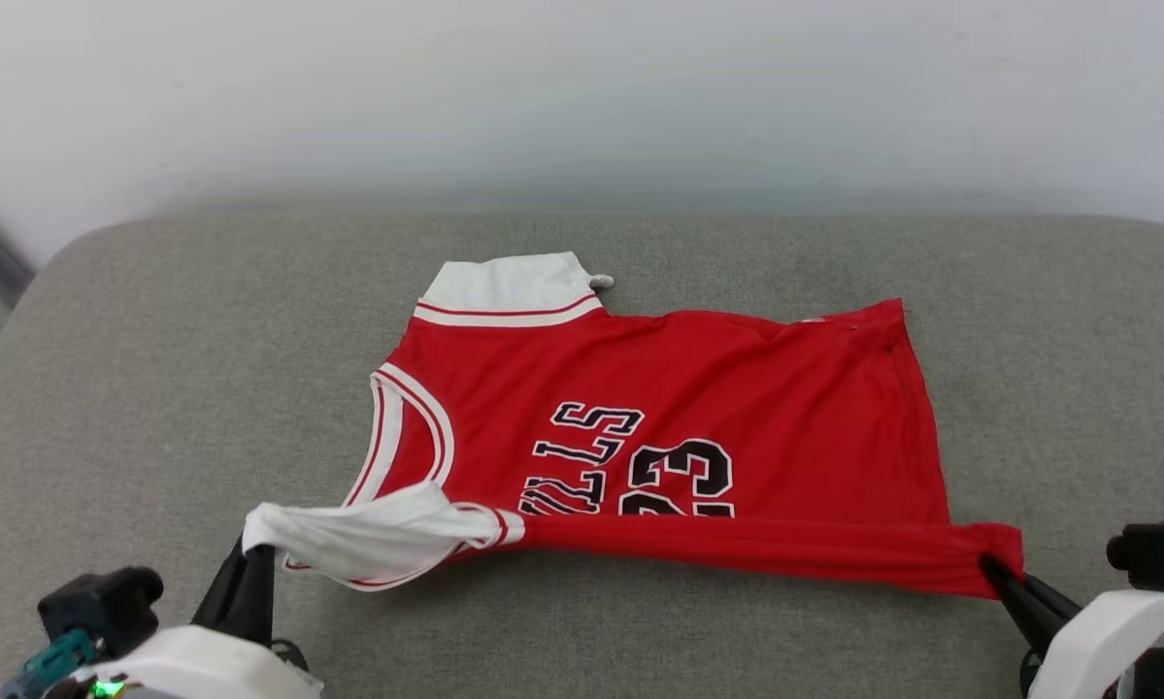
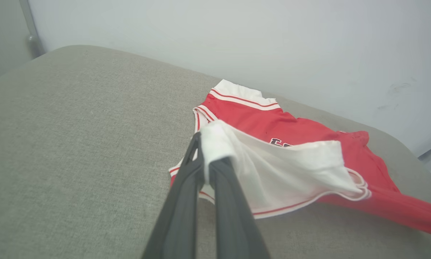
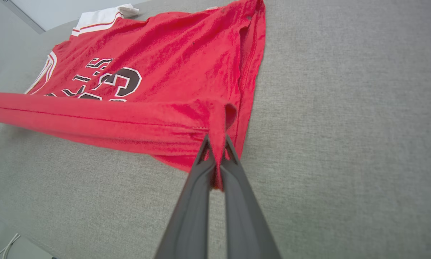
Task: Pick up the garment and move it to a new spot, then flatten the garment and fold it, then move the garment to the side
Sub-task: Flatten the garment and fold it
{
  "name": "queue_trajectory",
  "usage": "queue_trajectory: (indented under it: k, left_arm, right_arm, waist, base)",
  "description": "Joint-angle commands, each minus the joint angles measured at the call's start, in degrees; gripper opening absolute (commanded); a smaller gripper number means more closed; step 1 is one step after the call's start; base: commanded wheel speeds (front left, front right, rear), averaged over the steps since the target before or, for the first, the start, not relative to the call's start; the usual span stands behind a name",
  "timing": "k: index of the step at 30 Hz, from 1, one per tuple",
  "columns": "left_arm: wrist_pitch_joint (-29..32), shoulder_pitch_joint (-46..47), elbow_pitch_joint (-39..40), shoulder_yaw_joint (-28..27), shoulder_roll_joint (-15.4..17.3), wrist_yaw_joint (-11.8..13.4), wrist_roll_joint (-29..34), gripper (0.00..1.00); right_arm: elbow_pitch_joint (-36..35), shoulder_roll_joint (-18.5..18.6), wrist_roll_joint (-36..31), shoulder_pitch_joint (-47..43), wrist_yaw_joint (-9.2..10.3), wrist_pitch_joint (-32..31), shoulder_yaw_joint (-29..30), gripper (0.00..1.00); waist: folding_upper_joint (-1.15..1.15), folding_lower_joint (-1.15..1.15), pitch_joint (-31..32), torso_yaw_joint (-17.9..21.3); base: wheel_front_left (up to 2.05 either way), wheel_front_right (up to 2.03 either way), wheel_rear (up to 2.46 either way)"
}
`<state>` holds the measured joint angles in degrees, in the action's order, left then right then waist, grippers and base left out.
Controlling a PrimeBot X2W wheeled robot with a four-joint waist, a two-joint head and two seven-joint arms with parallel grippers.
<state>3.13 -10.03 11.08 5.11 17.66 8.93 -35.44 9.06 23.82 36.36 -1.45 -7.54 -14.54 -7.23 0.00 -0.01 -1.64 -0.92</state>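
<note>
The garment (image 1: 698, 398) is a red jersey with white sleeves and black-and-white lettering, lying sideways on the grey cushion. Its near edge is lifted and stretched taut between both grippers. My left gripper (image 1: 254, 551) is shut on the near white sleeve at the lower left; the left wrist view has its dark fingers (image 2: 192, 169) pinching that bunched white sleeve (image 2: 273, 169). At the lower right, my right gripper (image 1: 991, 568) is shut on the near red hem corner, and the right wrist view has the red cloth (image 3: 215, 122) pinched between its fingertips (image 3: 205, 151).
The grey padded surface (image 1: 154, 388) reaches wide on both sides of the garment. A pale wall (image 1: 582, 97) stands behind it. The cushion's rounded back corners lie at the far left and far right.
</note>
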Motion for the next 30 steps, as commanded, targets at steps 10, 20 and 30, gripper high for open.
queue_trajectory:
  k: [10, 20, 30]
  left_arm:
    - [0.4, 18.2, -14.4, 4.1, -0.5, -5.2, 0.6, 0.00]
    - [-0.4, 28.5, -32.8, 5.9, -3.2, -9.9, -1.8, 0.09]
    - [-2.2, 31.1, -40.1, 4.8, -2.0, -12.3, -3.5, 1.00]
  right_arm:
    - [-0.6, -5.0, -8.7, 10.2, 0.08, -9.2, 1.4, 0.00]
    - [9.9, -4.7, -8.8, 18.2, 0.07, -5.5, -4.5, 0.05]
    - [11.8, -5.0, -6.2, 20.3, 0.07, 8.9, -7.4, 1.00]
  waist:
    - [0.00, 0.01, -9.0, 0.7]
    - [0.00, 0.01, -14.0, 1.4]
    - [0.00, 0.01, -11.8, 2.7]
  base:
    - [0.00, 0.00, 0.00]
    - [0.00, 0.00, 0.00]
    - [0.00, 0.00, 0.00]
